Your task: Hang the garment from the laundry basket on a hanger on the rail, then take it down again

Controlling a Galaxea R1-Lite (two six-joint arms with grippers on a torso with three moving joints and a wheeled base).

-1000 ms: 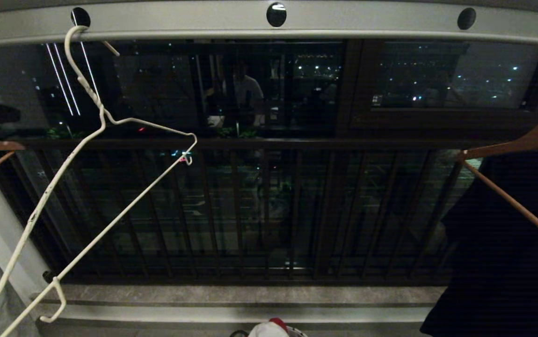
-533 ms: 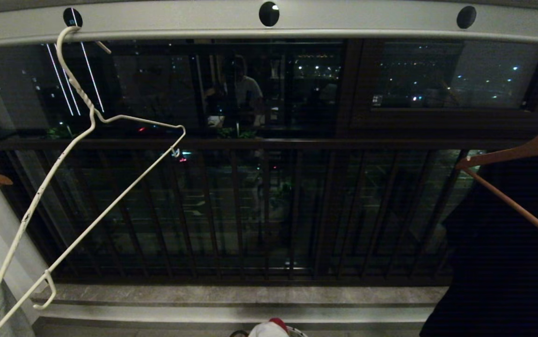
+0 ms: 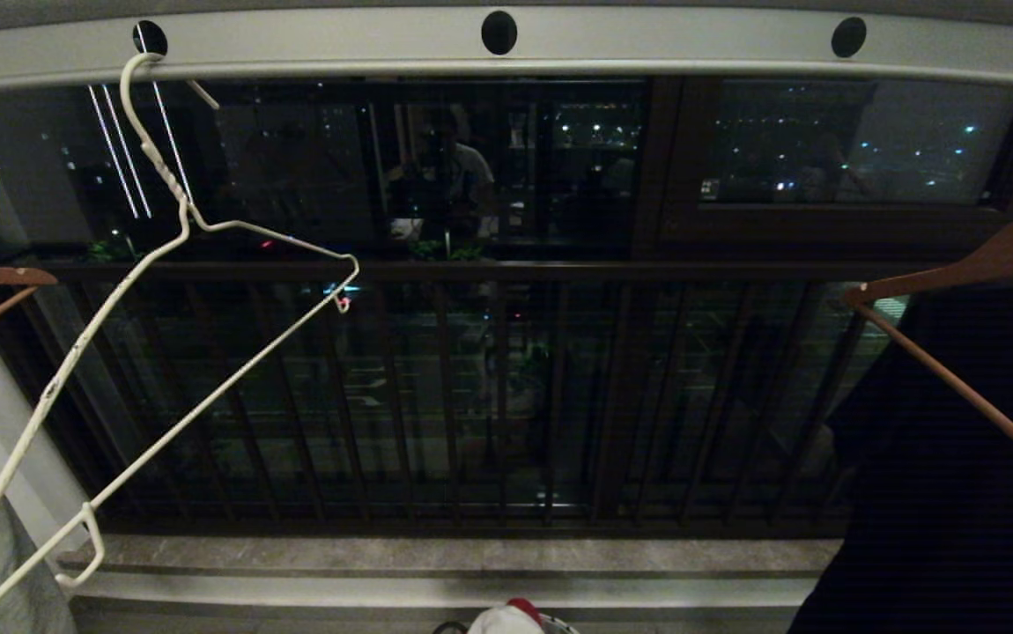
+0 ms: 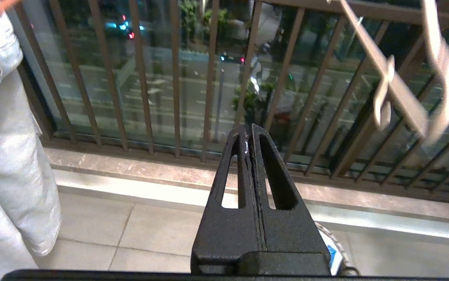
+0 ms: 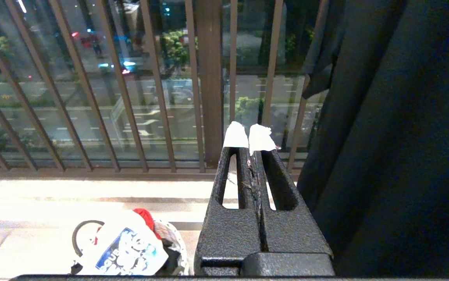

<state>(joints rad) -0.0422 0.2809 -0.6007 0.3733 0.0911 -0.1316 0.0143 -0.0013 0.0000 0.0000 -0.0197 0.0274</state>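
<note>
swinging since a second ago, the hanger point(image 3: 163, 291) hangs empty and tilted from the rail point(image 3: 647, 44). left gripper point(image 4: 250, 132) and right gripper point(image 5: 250, 136) are both closed on nothing, low by the railing. the garment point(image 5: 125, 246) lies in the laundry basket point(image 5: 170, 249), apparently taken down again.

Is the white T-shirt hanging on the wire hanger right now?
No: the hanger hangs bare from the rail, while the T-shirt lies in the laundry basket on the floor.
</note>
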